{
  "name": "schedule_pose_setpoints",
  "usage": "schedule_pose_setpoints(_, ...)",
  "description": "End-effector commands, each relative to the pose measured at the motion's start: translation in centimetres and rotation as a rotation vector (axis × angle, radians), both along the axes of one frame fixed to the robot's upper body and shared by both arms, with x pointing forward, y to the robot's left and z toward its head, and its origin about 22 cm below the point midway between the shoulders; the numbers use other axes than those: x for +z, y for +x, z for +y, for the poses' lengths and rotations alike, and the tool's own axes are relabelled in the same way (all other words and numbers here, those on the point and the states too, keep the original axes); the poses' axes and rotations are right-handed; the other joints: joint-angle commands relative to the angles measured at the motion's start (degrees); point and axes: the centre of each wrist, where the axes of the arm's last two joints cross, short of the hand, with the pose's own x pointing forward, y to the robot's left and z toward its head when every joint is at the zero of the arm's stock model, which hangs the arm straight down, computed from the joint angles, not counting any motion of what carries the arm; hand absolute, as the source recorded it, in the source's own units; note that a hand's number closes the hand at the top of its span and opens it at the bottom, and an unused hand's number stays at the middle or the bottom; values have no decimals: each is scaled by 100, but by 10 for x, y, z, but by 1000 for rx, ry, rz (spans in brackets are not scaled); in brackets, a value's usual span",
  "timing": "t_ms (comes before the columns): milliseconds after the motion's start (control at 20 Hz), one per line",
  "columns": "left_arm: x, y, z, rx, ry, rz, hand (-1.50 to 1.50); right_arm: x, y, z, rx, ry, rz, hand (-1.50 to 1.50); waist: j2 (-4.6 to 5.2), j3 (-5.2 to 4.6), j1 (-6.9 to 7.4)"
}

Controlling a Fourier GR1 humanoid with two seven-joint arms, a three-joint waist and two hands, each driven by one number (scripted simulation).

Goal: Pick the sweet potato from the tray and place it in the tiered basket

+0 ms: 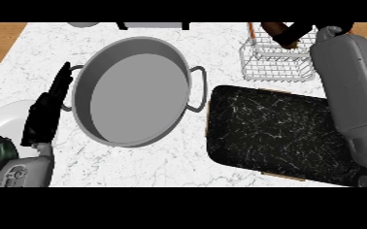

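**Sweet potato held over the wire basket**

While the left hand (44,107) rests at the near left of the counter (215,39) with its black fingers straight and pointing far, holding nothing, the right arm (344,82) runs up the right edge toward the far right corner. Its hand (301,29) is mostly cut off by the view's far edge; what shows of its dark fingers wraps round the brown sweet potato (278,33), which sits over the far part of the white wire basket (276,63). Whether the potato touches the wires I cannot tell.

Just near of the basket lies the dark speckled tray (272,131), with nothing on the part that shows; the right forearm covers its right side. To the left of the tray, in the middle of the marble counter, stands a big grey pot (132,92) with two side handles. A white plate (10,119) peeks in at the left edge, beside the left hand.
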Motion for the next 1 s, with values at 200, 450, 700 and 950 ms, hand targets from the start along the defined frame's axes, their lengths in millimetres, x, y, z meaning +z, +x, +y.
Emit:
schedule_pose_setpoints(200,6,6,6,11,10,11,0,11,-10,-27,-32,183,-210,-150,-15,-1,-48)
schedule_pose_setpoints(450,-8,5,1,9,-2,13,0,56,-23,-30,-76,214,-328,-150,-39,-5,-102)
schedule_pose_setpoints(700,-10,-17,10,10,-1,7,0,72,-47,-94,-187,305,-285,-150,-49,-2,-78)
schedule_pose_setpoints(950,-15,-9,13,39,-8,24,0,98,-90,-128,-209,372,-221,-150,-61,-6,-193)
